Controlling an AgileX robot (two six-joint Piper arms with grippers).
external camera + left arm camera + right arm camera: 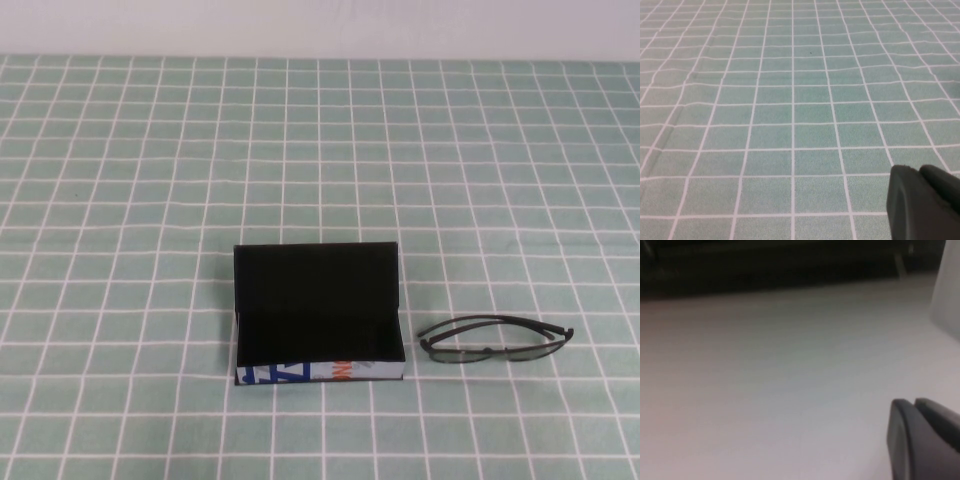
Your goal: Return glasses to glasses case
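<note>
The glasses case [318, 315] stands open near the table's front middle in the high view, lid upright, black lining showing, white printed front facing me. It looks empty inside. The glasses [495, 341] lie folded on the cloth just right of the case, apart from it. Neither arm shows in the high view. My left gripper [919, 170] is shut and empty, hovering over bare checked cloth in the left wrist view. My right gripper [914, 402] is shut and empty pointing up toward a plain pale surface in the right wrist view. Neither wrist view shows the case or the glasses.
A green cloth with a white grid [320, 150] covers the table. A pale wall edge [320, 25] runs along the back. A dark band [790, 265] lies beyond the pale surface in the right wrist view.
</note>
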